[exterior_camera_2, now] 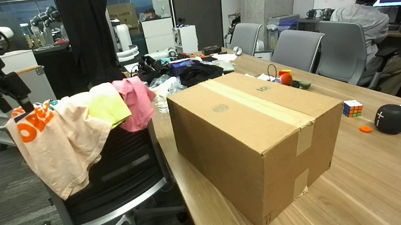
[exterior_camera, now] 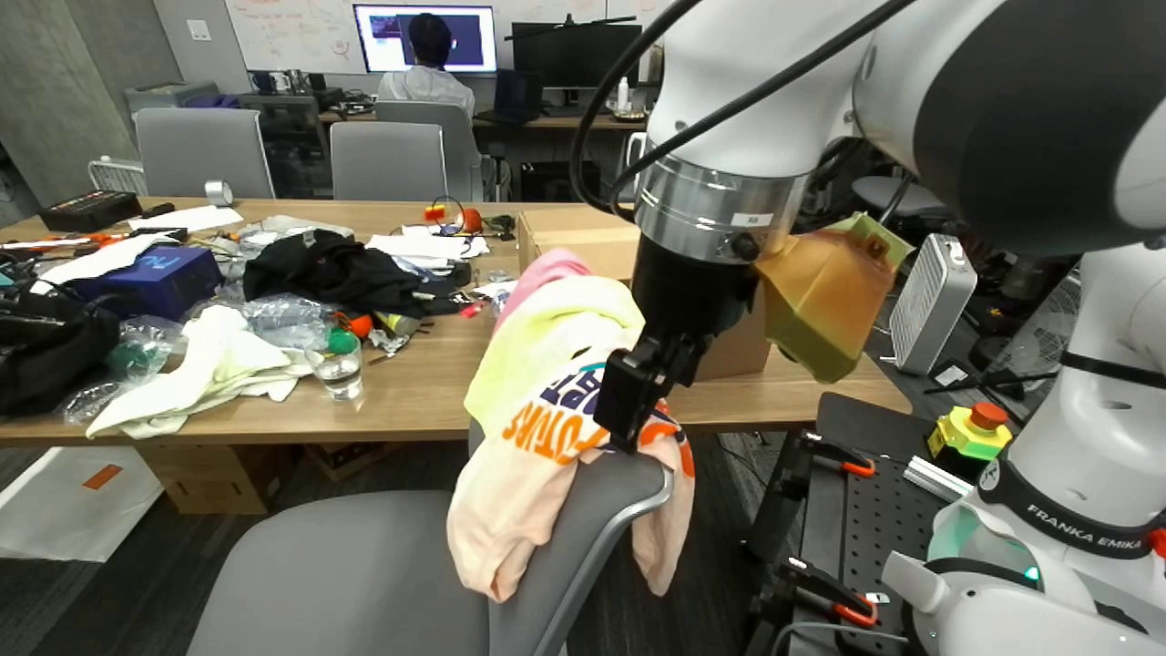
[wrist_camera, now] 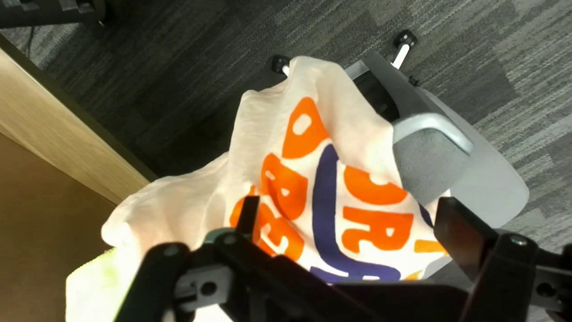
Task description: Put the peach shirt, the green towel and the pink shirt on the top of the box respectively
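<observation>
The peach shirt [exterior_camera: 510, 515] with orange and dark print hangs over a chair back; it also shows in an exterior view [exterior_camera_2: 61, 151] and in the wrist view [wrist_camera: 353, 129]. The green towel [exterior_camera_2: 111, 105] lies beside it, with the pink shirt [exterior_camera_2: 138, 101] at the table end of the row; both also show in an exterior view (towel [exterior_camera: 510, 364], pink shirt [exterior_camera: 547, 269]). The brown box [exterior_camera_2: 222, 156] stands closed on the table, partly hidden by the arm in an exterior view [exterior_camera: 583, 228]. My gripper [wrist_camera: 348, 214] is open, fingers apart over the shirt's print.
The grey chair [exterior_camera: 346, 565] stands against the wooden table [exterior_camera_2: 381, 173]. A glass of water [exterior_camera: 342, 374], a cream cloth [exterior_camera: 214, 364] and a black cloth [exterior_camera: 328, 273] lie among clutter. A cube puzzle [exterior_camera_2: 353, 108] and a black speaker [exterior_camera_2: 391, 119] are beyond the box.
</observation>
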Action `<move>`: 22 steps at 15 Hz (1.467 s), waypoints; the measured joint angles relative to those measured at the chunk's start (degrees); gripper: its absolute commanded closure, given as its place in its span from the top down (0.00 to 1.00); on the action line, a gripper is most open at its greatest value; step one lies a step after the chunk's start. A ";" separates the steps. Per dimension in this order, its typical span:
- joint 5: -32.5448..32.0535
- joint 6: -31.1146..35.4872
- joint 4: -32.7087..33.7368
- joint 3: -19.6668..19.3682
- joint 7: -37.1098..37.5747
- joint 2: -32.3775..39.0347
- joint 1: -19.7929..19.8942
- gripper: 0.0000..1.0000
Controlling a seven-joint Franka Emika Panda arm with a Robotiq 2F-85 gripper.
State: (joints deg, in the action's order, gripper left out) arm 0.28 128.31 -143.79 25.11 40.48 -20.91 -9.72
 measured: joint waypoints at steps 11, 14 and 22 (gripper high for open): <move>-9.14 4.60 0.42 -0.09 7.33 5.15 0.39 0.70; -10.30 5.01 0.64 -0.09 8.71 5.91 0.39 0.53; -11.29 4.92 2.94 -0.27 10.27 5.43 0.38 0.00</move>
State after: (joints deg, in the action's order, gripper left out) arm -11.01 133.23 -140.84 24.84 50.75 -15.47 -9.34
